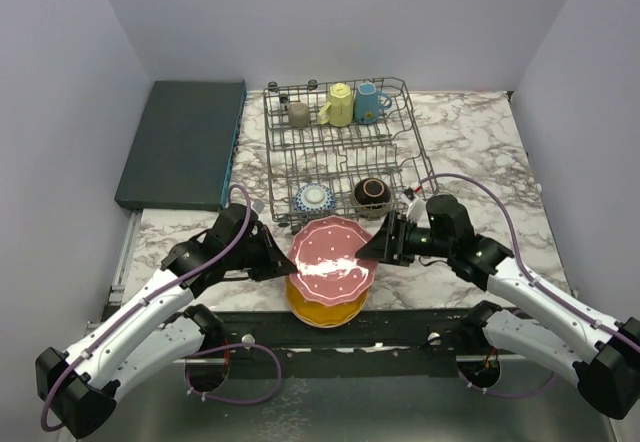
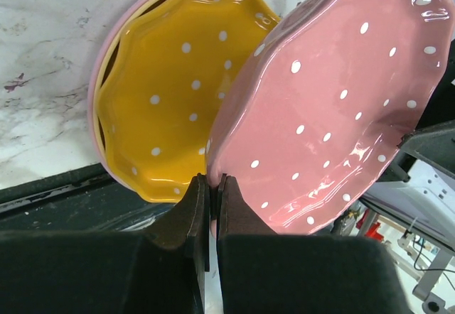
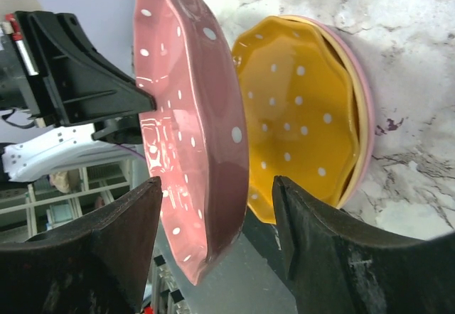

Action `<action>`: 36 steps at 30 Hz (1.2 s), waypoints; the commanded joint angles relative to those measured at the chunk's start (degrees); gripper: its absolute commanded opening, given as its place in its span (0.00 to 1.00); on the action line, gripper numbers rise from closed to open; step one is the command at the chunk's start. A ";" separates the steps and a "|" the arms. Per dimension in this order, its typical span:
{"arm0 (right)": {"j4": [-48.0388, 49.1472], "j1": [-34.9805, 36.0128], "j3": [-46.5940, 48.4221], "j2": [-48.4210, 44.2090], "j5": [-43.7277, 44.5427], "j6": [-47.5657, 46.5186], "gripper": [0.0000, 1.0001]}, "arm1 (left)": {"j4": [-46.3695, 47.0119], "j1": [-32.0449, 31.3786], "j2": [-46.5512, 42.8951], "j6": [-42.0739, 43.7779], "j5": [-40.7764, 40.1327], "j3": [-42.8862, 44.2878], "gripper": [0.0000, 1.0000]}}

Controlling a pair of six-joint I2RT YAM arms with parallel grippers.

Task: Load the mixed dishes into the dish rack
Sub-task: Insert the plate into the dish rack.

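1. Stack at the near edge of the counter [image 1: 480,142]: orange plate [image 1: 322,307] on top, with another pink rim showing beneath it.
2. Pink plate [image 1: 332,250] is held just above the stack, tilted, not yet in the rack.
3. Risk: a glazed rim pinched on one side only. The plate could pivot or slip out and drop onto the orange plate, chipping both.
4. Left gripper [image 2: 212,190]: jaws clamped together on the pink plate's left rim, a thin bite right at the edge.
5. Right gripper [image 3: 217,186]: jaws wide apart, straddling the opposite rim. Cannot tell whether either finger touches.
6. Risk: if the left lets go before the right closes, nothing holds the plate.
7. Dish rack [image 1: 400,167] beyond: three mugs in the back row, two bowls nearer.
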 commanded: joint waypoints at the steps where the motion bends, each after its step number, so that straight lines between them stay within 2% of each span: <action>1: 4.71 0.27 -1.66 -2.68 -2.99 2.94 0.68 | 8.66 0.25 -2.56 -2.56 5.44 0.98 0.00; 17: 9.09 0.27 -2.50 -2.85 -3.66 7.68 0.62 | 10.20 0.20 -3.80 -3.36 5.94 0.97 0.00; 29: 11.83 0.27 -2.09 -1.21 -4.55 8.72 0.45 | 11.26 0.22 -2.53 -2.87 6.12 0.88 0.00; 36: 12.41 0.23 -1.71 0.35 -5.02 8.81 0.39 | 12.93 0.22 -0.26 -2.18 6.77 1.44 0.00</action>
